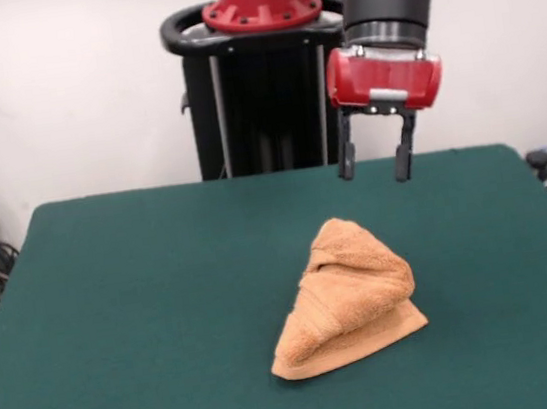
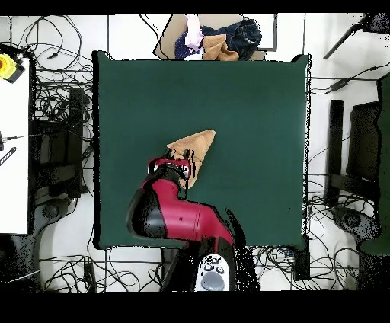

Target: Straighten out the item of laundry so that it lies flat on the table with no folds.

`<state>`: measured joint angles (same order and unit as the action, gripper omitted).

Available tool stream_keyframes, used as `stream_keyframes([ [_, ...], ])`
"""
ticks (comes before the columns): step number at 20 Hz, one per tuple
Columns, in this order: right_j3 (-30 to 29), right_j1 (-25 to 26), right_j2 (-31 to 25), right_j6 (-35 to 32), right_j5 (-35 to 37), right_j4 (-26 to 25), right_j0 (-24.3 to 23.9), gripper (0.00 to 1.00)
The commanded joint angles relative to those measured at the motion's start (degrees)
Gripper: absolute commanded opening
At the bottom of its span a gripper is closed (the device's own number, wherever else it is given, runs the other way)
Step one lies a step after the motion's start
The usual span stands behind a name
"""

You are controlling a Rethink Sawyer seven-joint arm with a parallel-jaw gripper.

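Towel (image 1: 346, 296), orange-tan terry cloth, sits bunched on the green table (image 1: 147, 312) in the front view, a little right of the middle and toward the near edge. It forms a rough wedge: a rounded hump at its top, rolled folds crossing its middle, and a flatter hemmed layer spreading out at the bottom to a corner on each side. Above and behind it hangs the gripper (image 1: 376, 166), its two dark fingers pointing down with a clear gap between them, holding nothing and well clear of the cloth. The red wrist housing and black forearm rise out of the picture's top.

From overhead, the towel (image 2: 196, 145) shows as a tan triangle near the table's (image 2: 251, 99) middle, slightly toward the robot's side. The red arm reaches in from the bottom edge, and the gripper (image 2: 183, 163) overlaps the towel's lower corner. Beyond the table's far edge lies a heap of mixed clothes (image 2: 221, 39).
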<state>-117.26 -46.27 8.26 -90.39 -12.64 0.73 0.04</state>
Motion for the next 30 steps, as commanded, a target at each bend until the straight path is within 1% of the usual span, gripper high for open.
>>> stream_keyframes([
  [1, -1.9, 5.0, 1.1, -14.7, -4.7, 3.5, 0.9, 1.0],
  [4, -1.7, 7.1, 1.2, -15.4, -8.1, 3.8, 1.2, 1.0],
  [8, -0.6, 9.1, 0.7, -14.9, -10.3, 3.6, 0.6, 1.0],
  [13, 0.0, 11.3, 1.1, -14.3, -14.1, 4.3, 1.2, 1.0],
  [19, 1.1, 12.8, 2.0, -12.8, -20.0, 3.6, 0.7, 1.0],
  [27, 2.0, 13.9, 1.4, -11.9, -21.4, 3.3, -0.4, 1.0],
  [30, 1.9, 14.5, 1.8, -12.3, -22.7, 3.8, 0.1, 1.0],
])
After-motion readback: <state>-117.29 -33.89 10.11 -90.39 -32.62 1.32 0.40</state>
